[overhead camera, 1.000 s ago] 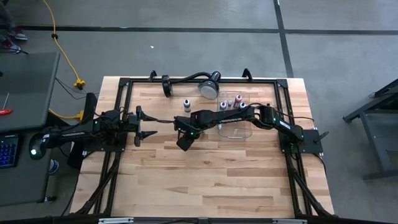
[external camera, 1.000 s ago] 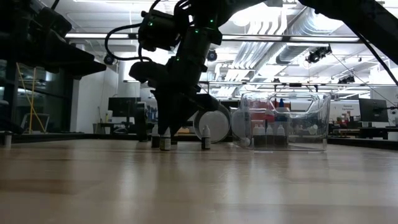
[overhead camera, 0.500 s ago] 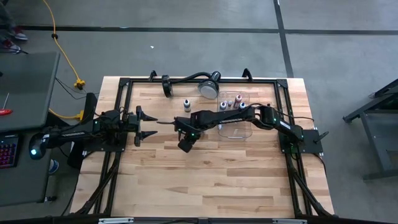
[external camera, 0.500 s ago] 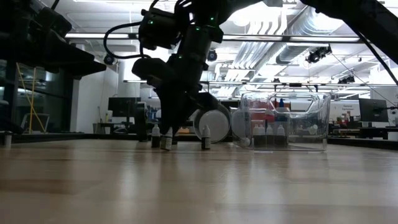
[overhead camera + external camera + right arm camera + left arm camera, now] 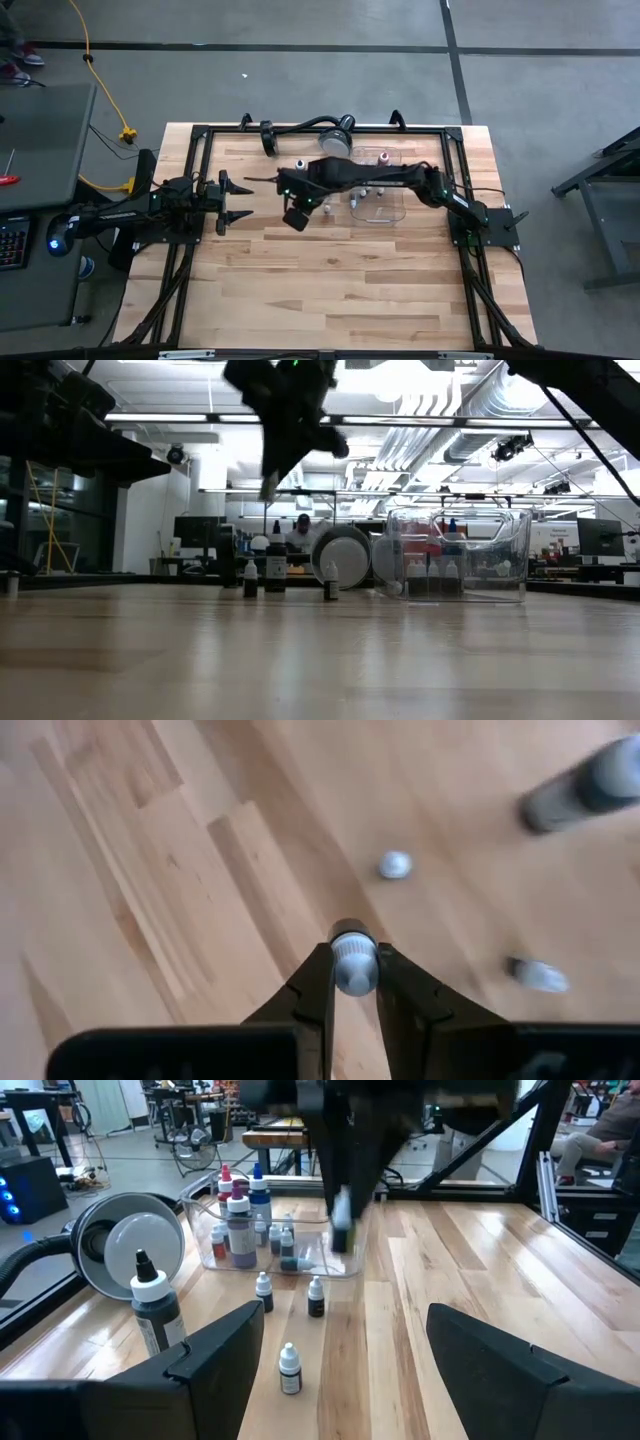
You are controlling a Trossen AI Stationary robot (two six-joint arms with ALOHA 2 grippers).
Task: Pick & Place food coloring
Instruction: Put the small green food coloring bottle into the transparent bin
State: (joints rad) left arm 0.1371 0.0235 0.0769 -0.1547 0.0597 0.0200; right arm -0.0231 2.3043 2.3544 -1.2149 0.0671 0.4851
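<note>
My right gripper [image 5: 352,982] hangs high over the middle of the table [image 5: 303,205], shut on one tiny food coloring bottle [image 5: 342,1225]. Three more small white-capped bottles [image 5: 290,1370] [image 5: 316,1295] [image 5: 263,1290] stand on their bases on the wood. A taller black bottle [image 5: 152,1308] stands near them. Several other bottles stand in the clear tray [image 5: 250,1230]. My left gripper [image 5: 234,200] waits open near the table's left side, level with the table and pointing at the bottles. My right gripper pinches the small bottle at its white cap [image 5: 352,963] between the two fingertips. The fingers come from above, pointing down. The bottle is lifted clear of the table and hangs upright below the fingers [image 5: 268,485].
The round silver lamp head [image 5: 130,1245] on its black gooseneck lies at the far edge beside the tray [image 5: 385,208]. A black frame runs around the table top [image 5: 200,150]. Bare wood lies toward the near edge [image 5: 330,290]. A person sits in the room beyond [image 5: 303,532].
My right gripper has risen from table height among the standing bottles to well above them, carrying one small bottle up with it and drifting slightly toward the far edge. The other bottles have stayed where they stood.
</note>
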